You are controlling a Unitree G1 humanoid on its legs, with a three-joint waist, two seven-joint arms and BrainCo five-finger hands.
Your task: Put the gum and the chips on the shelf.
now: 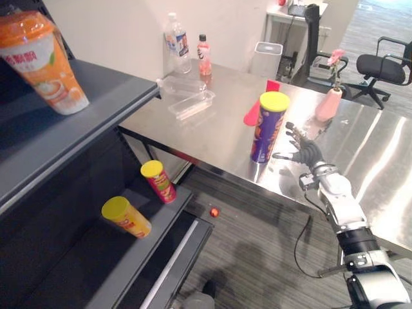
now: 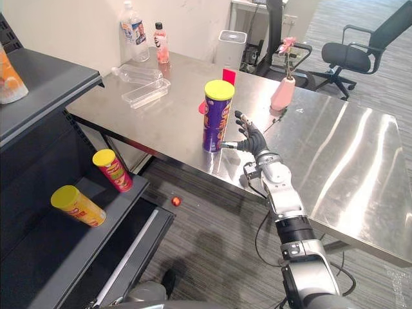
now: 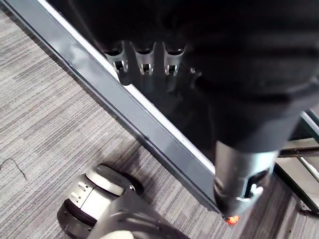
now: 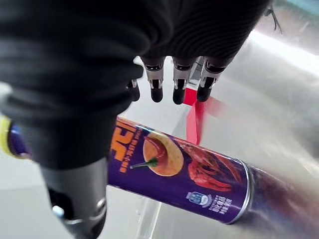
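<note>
One chips can (image 2: 217,119): stood upright on the bench (image 2: 335,167) near its front edge, not yet shelved.
Right robot hand (image 2: 252,139): just beside the can, fingers spread and holding nothing; judged set for a side grasp.
Left robot hand (image 3: 239,169): fingers relaxed, empty, well apart from the can.
Gum: could not be identified.
Shelf (image 1: 96,103): left of the can; orange cup (image 1: 45,61) above, two yellow-lidded tubes (image 1: 158,181) below.
Clear tray (image 1: 190,103): behind the can, apparently empty.
</note>
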